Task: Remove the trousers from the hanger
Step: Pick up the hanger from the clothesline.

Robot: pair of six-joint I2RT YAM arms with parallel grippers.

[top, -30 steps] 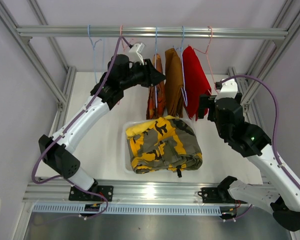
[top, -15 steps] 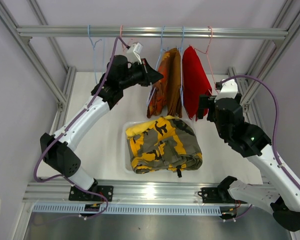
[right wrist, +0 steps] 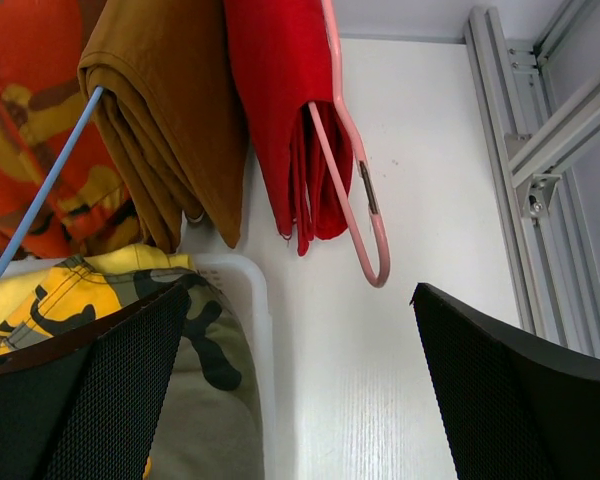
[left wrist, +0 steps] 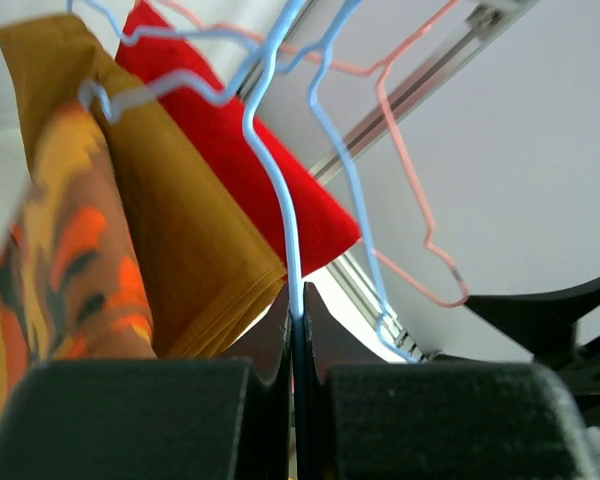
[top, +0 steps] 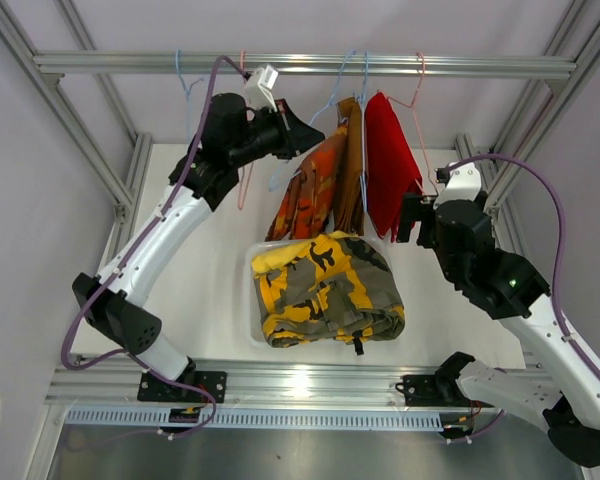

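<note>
Starting at the far left of the rail (top: 300, 65), there's an empty blue hanger (top: 187, 95) and next to it an empty pink hanger (top: 242, 185), both just dangling with nothing on them. Then comes the left hand (left wrist: 298, 315), raised up near the rail and clamped shut on the thin wire of a blue hanger (left wrist: 290, 270); in the left wrist view you can see the wire pinched right between the two fingers. Just right of that hand are the orange-red patterned trousers (top: 305, 195), hanging at a slant with their lower end swung out toward the left. Right beside them the brown trousers (top: 350, 170) hang straight down, folded over their own blue wire, and the red trousers (top: 388, 165) sit next to those on a pink hanger (right wrist: 365, 200) whose loop sticks out below the cloth. Under that whole row, on the surface (top: 210, 280), is the white basket (right wrist: 260, 300) with the camouflage trousers (top: 325, 285) piled on top, and a bit of the yellow trousers (top: 270, 262) peeking out at the back left corner. Over on the right, the right hand (right wrist: 302, 300) is spread wide open with nothing in it, sitting near the basket's right edge and pointing toward the red pair without touching anything.
</note>
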